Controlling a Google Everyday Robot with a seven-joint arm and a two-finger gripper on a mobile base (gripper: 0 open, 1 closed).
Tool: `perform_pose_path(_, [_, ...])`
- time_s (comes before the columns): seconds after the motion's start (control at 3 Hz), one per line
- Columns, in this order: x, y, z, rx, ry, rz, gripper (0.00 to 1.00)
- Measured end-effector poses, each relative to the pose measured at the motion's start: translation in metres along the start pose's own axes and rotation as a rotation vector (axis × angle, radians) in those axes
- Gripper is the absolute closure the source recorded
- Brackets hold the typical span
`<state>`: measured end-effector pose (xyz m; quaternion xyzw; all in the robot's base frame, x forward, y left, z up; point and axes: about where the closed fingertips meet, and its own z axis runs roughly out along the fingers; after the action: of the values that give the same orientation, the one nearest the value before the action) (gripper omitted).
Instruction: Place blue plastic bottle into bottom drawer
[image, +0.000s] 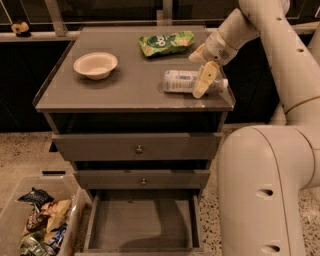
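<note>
The blue plastic bottle (179, 81) lies on its side at the right of the grey cabinet top (120, 85), cap end near the right edge. My gripper (200, 68) is open and hangs over the bottle's right half. One cream finger (204, 80) crosses in front of the bottle and the other sits behind it. Whether they touch the bottle I cannot tell. The bottom drawer (142, 225) is pulled out below, its flat grey floor bare.
A white bowl (95, 64) sits at the left of the top and a green snack bag (165, 43) at the back. The two upper drawers (139, 148) are closed. A clear bin of snacks (42, 220) stands on the floor at the left. My white body (265, 190) fills the right.
</note>
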<state>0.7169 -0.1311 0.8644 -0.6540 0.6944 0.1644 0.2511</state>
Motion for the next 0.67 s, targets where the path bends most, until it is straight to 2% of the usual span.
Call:
perform_pose_path(0.33, [0.0213, -0.0069, 0.0249, -0.005, 0.011, 0.042, 0.00])
perform_pose_path(0.67, [0.0212, -0.0071, 0.0250, -0.005, 0.011, 0.042, 0.00])
